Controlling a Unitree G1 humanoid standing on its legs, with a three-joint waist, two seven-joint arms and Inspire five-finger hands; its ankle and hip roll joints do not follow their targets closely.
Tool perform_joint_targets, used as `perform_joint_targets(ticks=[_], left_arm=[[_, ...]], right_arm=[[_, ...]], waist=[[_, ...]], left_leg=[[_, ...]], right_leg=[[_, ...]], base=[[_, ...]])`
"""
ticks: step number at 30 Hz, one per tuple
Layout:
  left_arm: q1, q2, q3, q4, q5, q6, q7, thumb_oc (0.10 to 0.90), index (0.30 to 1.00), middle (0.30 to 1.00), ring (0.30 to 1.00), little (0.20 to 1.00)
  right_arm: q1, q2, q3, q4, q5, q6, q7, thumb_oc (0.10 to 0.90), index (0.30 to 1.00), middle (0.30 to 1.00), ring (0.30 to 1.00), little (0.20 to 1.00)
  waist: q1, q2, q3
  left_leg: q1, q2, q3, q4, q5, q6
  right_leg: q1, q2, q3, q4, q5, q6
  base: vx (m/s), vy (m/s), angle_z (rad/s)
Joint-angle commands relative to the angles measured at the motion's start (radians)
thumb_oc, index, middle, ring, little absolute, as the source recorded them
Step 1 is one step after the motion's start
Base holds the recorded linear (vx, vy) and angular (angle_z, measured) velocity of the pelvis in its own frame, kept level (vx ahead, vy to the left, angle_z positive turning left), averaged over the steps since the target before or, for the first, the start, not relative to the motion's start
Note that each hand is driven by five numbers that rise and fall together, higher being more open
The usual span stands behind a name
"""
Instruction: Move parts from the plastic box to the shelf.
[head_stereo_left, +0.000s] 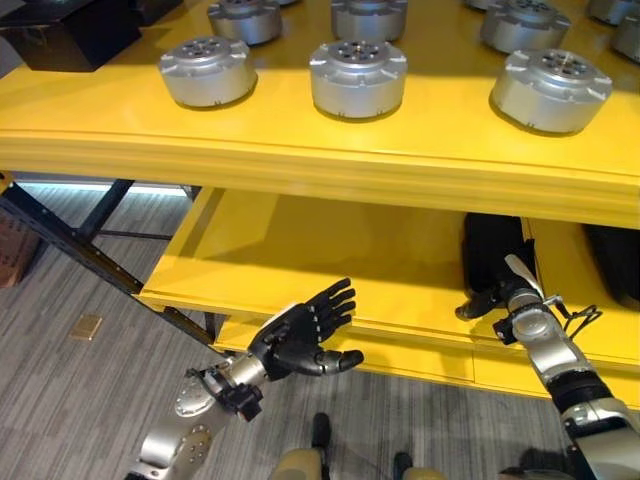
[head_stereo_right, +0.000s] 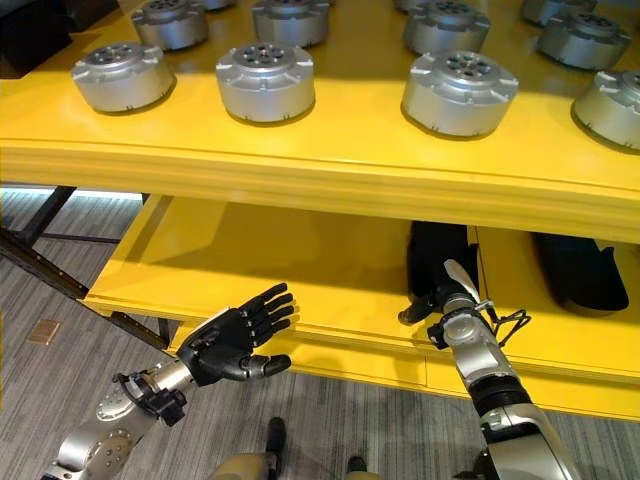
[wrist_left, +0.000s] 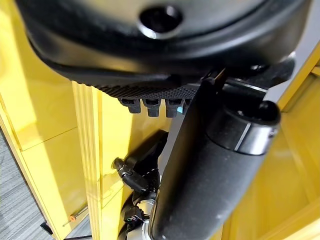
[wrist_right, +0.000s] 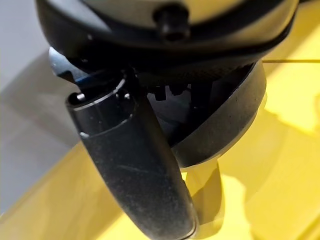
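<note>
Parts (head_stereo_left: 357, 77) sit in rows on the top deck of the yellow shelf (head_stereo_left: 330, 160). Below it, the left hand (head_stereo_left: 300, 335) hovers empty, fingers spread; the right hand (head_stereo_left: 505, 295) reaches into the lower deck, its fingers spread, so it holds nothing. Looks between loads: next, fetch another from the box

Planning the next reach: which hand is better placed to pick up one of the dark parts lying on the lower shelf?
Probably the right hand: it is already at the dark part on the lower shelf. The left hand hangs open before the shelf's front edge, away from any part.
</note>
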Motion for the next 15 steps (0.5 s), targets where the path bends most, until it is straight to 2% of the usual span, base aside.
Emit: perform_joint_targets(ticks=[1, 6, 15], left_arm=[[-0.059, -0.046, 0.001, -0.102, -0.077, -0.125, -0.013, 0.9, 1.0, 1.0, 1.0, 1.0], [-0.054, -0.042, -0.006, -0.108, -0.086, -0.139, -0.005, 0.9, 1.0, 1.0, 1.0, 1.0], [-0.047, -0.035, -0.01, -0.117, -0.098, -0.147, -0.005, 0.9, 1.0, 1.0, 1.0, 1.0]], right_arm=[[-0.059, -0.061, -0.024, -0.099, -0.079, -0.1, -0.144, 0.9, 1.0, 1.0, 1.0, 1.0], [-0.052, -0.066, -0.032, -0.116, -0.119, -0.13, -0.212, 0.9, 1.0, 1.0, 1.0, 1.0], [-0.047, -0.073, -0.032, -0.14, -0.123, -0.166, -0.236, 0.9, 1.0, 1.0, 1.0, 1.0]], waist=[[0.026, -0.025, -0.044], [0.022, -0.017, -0.046], [0.018, -0.009, -0.049]], left_leg=[[0.015, -0.041, 0.044, 0.158, -0.235, 0.047], [0.014, -0.043, 0.044, 0.154, -0.235, 0.047], [0.016, -0.043, 0.045, 0.15, -0.236, 0.045]], right_leg=[[-0.144, 0.04, -0.024, 0.082, 0.036, -0.022], [-0.148, 0.038, -0.025, 0.084, 0.035, -0.022], [-0.15, 0.033, -0.027, 0.083, 0.033, -0.021]], base=[[0.0, 0.0, 0.0], [0.0, 0.0, 0.0], [0.0, 0.0, 0.0]])
